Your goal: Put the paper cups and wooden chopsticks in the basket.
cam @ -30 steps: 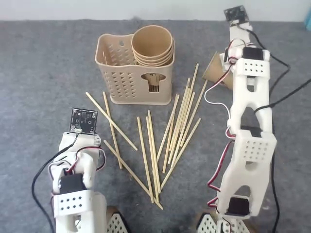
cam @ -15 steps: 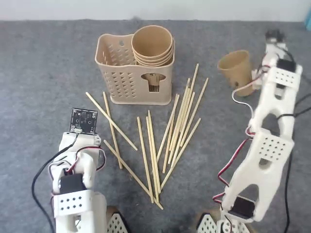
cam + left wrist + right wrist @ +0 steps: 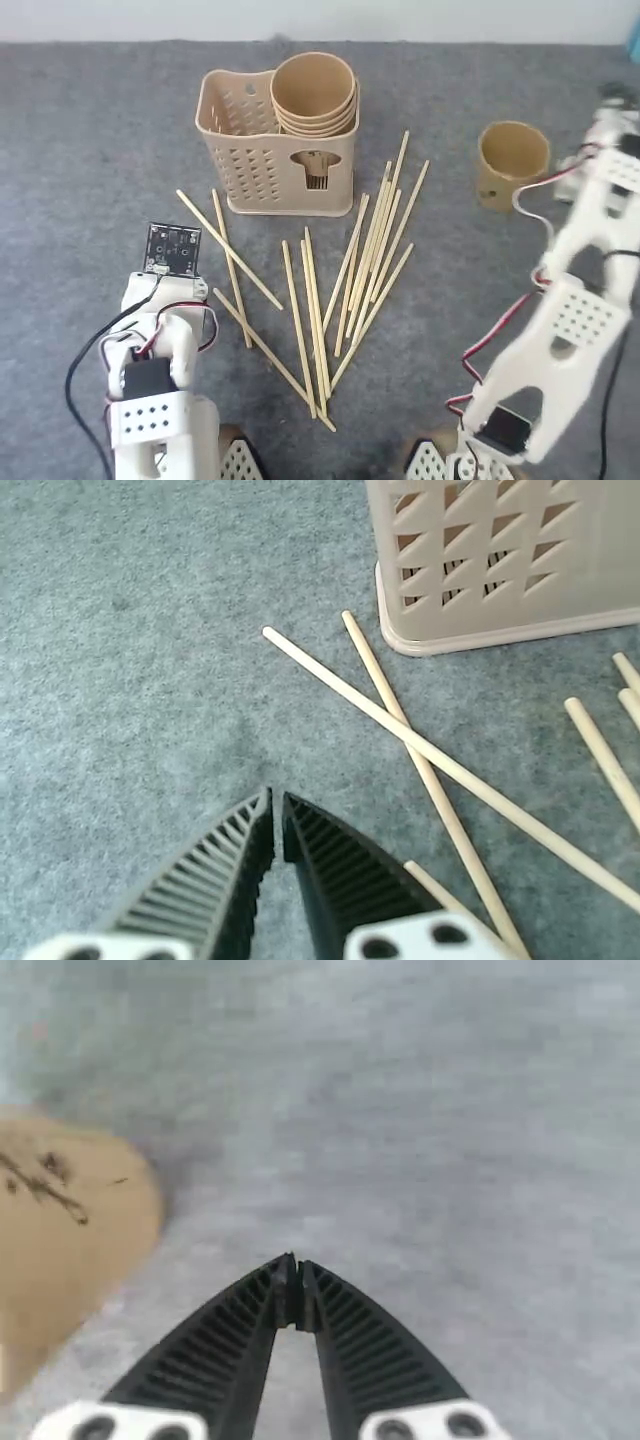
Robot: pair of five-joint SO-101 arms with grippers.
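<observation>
A beige perforated basket [image 3: 262, 152] stands at the back of the grey mat with a stack of paper cups [image 3: 314, 92] in its right end. One more paper cup [image 3: 512, 163] stands upright alone on the mat at the right. Several wooden chopsticks [image 3: 352, 265] lie scattered in front of the basket. My right gripper [image 3: 293, 1266] is shut and empty just above the mat, beside the lone cup [image 3: 66, 1238] and apart from it. My left gripper [image 3: 277, 806] is shut and empty over bare mat, short of two crossed chopsticks [image 3: 432, 758] near the basket's corner [image 3: 505, 565].
The left arm [image 3: 160, 340] sits at the front left, the right arm [image 3: 575, 310] stretches along the right edge toward the back. Bare grey mat lies left of the basket and between the lone cup and the chopsticks.
The right arm swung from over the lone cup out to the right edge. The cup, tilted and partly hidden before, now stands upright and farther right. The left arm kept still.
</observation>
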